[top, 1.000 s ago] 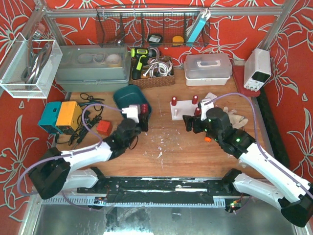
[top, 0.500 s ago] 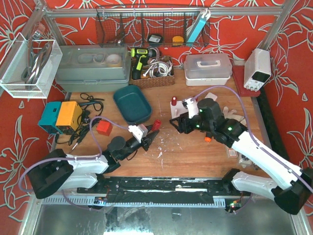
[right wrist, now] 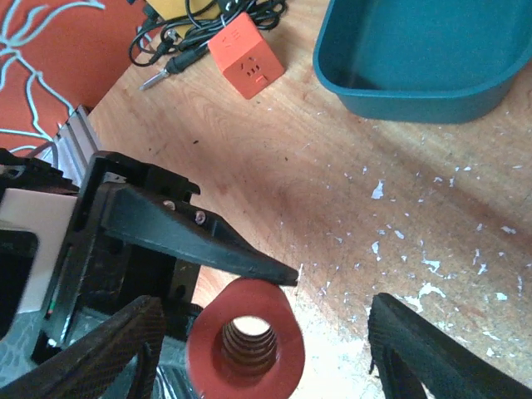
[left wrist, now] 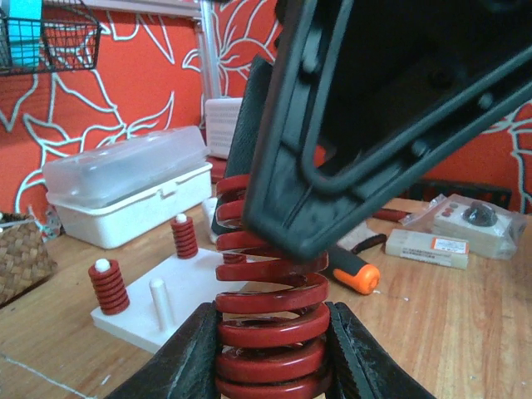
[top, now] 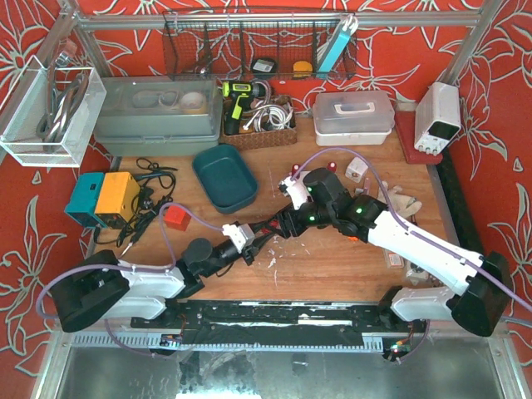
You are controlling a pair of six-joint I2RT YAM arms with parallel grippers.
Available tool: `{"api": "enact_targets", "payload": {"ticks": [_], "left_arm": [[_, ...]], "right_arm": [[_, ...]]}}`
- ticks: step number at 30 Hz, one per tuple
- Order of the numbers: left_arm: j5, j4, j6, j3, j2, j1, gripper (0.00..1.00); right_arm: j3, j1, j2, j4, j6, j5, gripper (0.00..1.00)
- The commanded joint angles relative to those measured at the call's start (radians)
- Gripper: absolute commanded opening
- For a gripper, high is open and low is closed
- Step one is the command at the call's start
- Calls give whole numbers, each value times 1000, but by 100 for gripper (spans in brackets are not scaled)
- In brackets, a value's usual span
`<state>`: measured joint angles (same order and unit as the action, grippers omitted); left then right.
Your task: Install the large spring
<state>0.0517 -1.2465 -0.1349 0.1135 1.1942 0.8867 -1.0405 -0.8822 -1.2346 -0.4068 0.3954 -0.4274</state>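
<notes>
The large red spring (left wrist: 270, 332) is clamped between the fingers of my left gripper (left wrist: 272, 353), low over the table in the top view (top: 264, 230). My right gripper (right wrist: 266, 357) is open. Its fingers (right wrist: 432, 349) stand wide on either side of the spring's free end (right wrist: 245, 349) without touching it. In the left wrist view the right gripper's black body (left wrist: 374, 108) overlaps the spring's upper coils. Behind it lies the white peg plate (left wrist: 133, 320) with two small red springs (left wrist: 108, 287) on pegs and one bare peg (left wrist: 160, 303).
A teal tray (top: 224, 177) and an orange cube (top: 175, 217) lie to the left, beside cables (top: 150, 199) and a teal-and-yellow box (top: 104, 198). An orange-handled screwdriver (left wrist: 357, 274) lies right of the plate. A white lidded box (left wrist: 125, 195) stands at the back.
My left gripper carried the spring from the teal tray out to the table's middle. My right arm swung left, and its open fingers came around the spring's free end.
</notes>
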Motion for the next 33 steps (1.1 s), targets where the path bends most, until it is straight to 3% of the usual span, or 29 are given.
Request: {"api": "enact_targets", "payload": {"ticks": [1, 6, 10, 12, 15, 18, 22, 27, 30, 33], "left_arm": [[10, -87, -27, -6, -28, 17, 0], [8, -83, -31, -8, -39, 26, 0], [-24, -75, -32, -7, -38, 28, 0], [-61, -62, -25, -2, -37, 27, 11], [-159, -39, 0, 7, -36, 28, 45], [-245, -14, 14, 12, -40, 28, 76], [-356, 38, 38, 29, -39, 26, 98], [-495, 103, 125, 43, -55, 23, 100], [-549, 178, 197, 50, -100, 7, 100], [-554, 352, 320, 87, -166, -40, 100]], "right_arm": [[-24, -19, -21, 26, 3, -30, 68], [-15, -24, -24, 35, 3, -37, 57], [7, -26, -16, 45, 7, -28, 32], [17, -25, -9, 56, 8, -19, 19], [32, -25, 7, 73, 13, 34, 0], [45, -24, 35, 87, 14, 146, 0], [57, -21, 70, 93, -5, 359, 0], [60, -3, 46, 97, -75, 641, 0], [54, 28, 0, 123, -109, 692, 0], [30, 75, -70, 130, -114, 689, 0]]}}
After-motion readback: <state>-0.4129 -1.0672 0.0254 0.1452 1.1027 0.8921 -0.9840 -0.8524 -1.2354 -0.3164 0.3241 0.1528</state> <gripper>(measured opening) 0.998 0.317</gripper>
